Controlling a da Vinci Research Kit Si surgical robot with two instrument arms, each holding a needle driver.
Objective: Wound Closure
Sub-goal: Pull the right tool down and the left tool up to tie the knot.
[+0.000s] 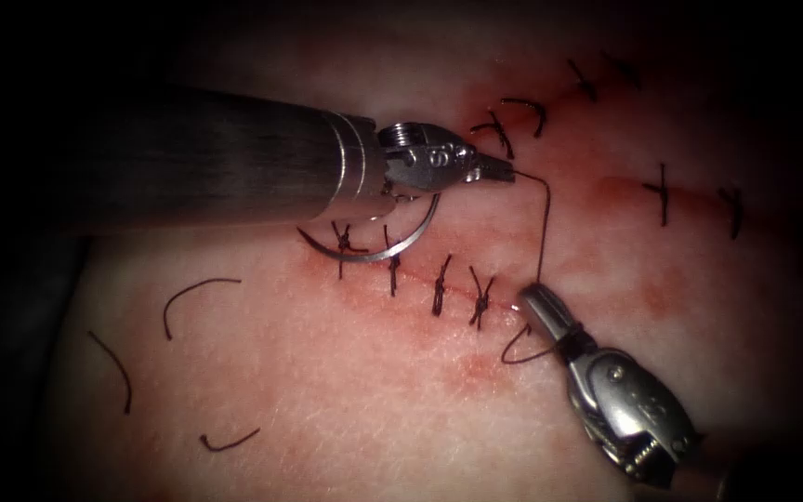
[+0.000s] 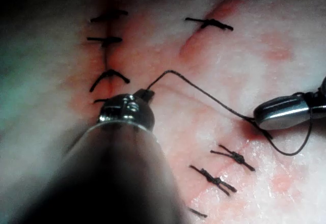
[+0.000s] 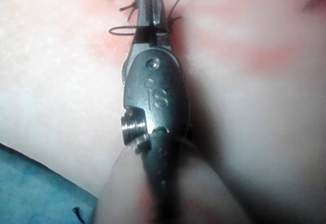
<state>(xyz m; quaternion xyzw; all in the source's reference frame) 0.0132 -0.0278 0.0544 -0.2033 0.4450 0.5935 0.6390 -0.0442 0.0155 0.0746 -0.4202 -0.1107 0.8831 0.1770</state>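
Pork-belly tissue (image 1: 346,390) carries four knotted stitches (image 1: 440,288) along its cut; curved steel needle (image 1: 378,249) lies free beneath the left tool (image 1: 504,172), clamped on dark thread (image 1: 545,223); right tool (image 1: 532,299) closed on thread too.

"S" — on right tool (image 3: 151,10)

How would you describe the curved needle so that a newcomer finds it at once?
Start at the left tool and its thick shaft. Just below its wrist, the needle lies on the tissue across the stitched cut. It alone is a shiny metal arc; the nearby stitches are dark thread.
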